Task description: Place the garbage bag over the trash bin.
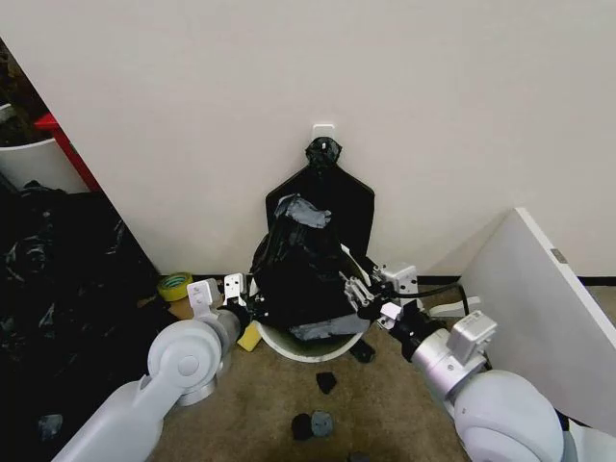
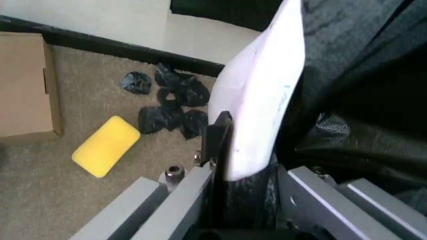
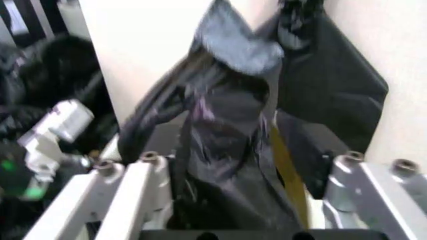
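Where the head view looks down at the wall, the thin, crinkled, glossy black plastic garbage bag (image 1: 300, 274) stands bunched up over the round, pale white-green plastic trash bin (image 1: 313, 346), which rests on the brown carpet floor (image 1: 385, 404) against the wall. The left gripper (image 1: 248, 296) is at the left side of the bag and the right gripper (image 1: 358, 292) at its right side, the left touching the plastic at rim height, the right higher up. Behind the bag hangs a flat, smooth black sheet (image 1: 337, 197), knotted at its top. A yellow roll of tape (image 1: 175, 286) lies on the floor to the left, beside a big heap of black plastic (image 1: 58, 289).

In the left wrist view, the left gripper (image 2: 223, 150) has its fingers (image 2: 217, 132) closed narrowly on the bin wall (image 2: 260, 95) together with bag plastic (image 2: 360, 100). A yellow rectangular sponge (image 2: 107, 146), small black plastic scraps (image 2: 170, 102) and a brown cardboard box (image 2: 23, 82) lie on the carpet.

In the right wrist view, the right gripper (image 3: 250, 200) is opening, with the bag (image 3: 227, 120) between its spread fingers (image 3: 143, 175) but not gripped.
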